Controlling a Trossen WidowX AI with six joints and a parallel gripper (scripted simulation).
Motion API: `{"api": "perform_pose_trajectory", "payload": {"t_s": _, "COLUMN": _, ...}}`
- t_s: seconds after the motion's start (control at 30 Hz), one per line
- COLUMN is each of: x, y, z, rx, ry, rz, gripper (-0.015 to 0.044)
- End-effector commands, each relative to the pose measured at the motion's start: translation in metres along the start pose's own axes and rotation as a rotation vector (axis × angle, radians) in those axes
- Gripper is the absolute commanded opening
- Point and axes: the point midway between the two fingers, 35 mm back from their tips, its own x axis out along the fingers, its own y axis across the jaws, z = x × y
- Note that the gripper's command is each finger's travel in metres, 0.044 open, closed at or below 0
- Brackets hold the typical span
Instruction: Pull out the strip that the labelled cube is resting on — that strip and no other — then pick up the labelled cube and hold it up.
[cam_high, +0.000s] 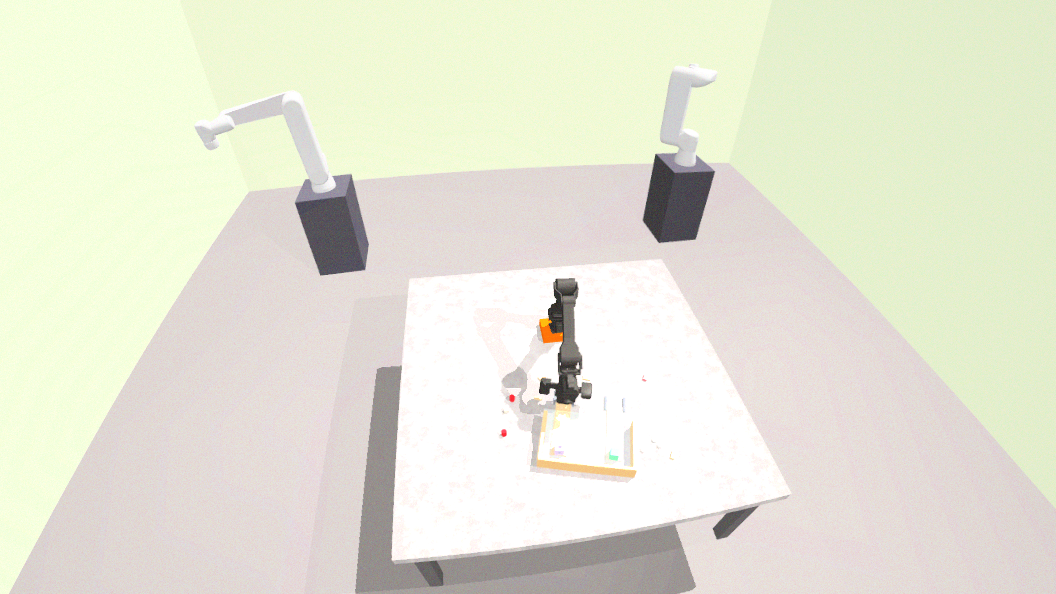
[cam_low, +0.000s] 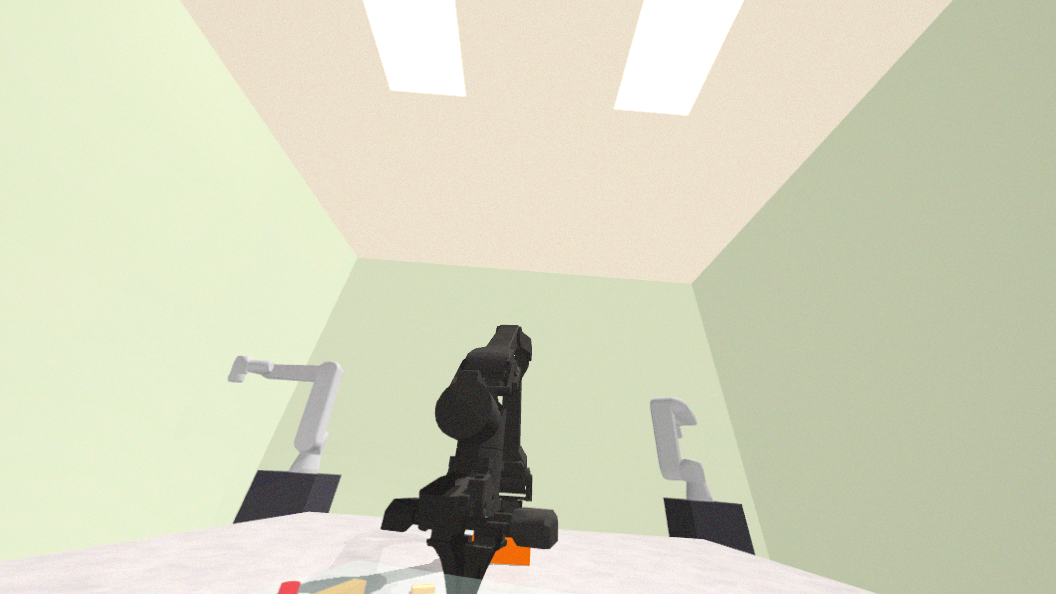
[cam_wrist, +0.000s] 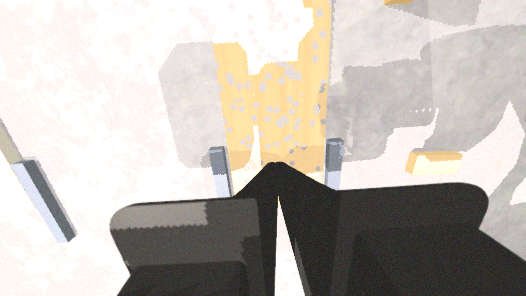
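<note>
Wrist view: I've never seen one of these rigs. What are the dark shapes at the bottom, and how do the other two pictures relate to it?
The dark shapes are the two fingers of the gripper, seen by a camera mounted on the black arm. They are shut, with the tips meeting at the near end of a speckled wooden strip. Whether they pinch it or only touch it is not clear.

The top view looks down on the whole room. The arm stands on a pale table, reaching toward a shallow wooden tray that holds small cubes too tiny to read. An orange block sits beside the arm. The exterior view looks up at the arm from table level.

The two white arms on dark pedestals at the back are not touching anything.
</note>
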Motion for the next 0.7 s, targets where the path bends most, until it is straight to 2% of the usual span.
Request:
{"api": "perform_pose_trajectory", "payload": {"t_s": 0.0, "x": 0.0020, "y": -0.0008, "z": 0.0003, "rx": -0.001, "ry": -0.001, "rz": -0.005, "gripper": 0.0000}}
{"api": "perform_pose_trajectory", "payload": {"t_s": 0.67, "x": 0.0040, "y": -0.0008, "z": 0.0005, "rx": -0.001, "ry": -0.001, "rz": -0.005, "gripper": 0.0000}}
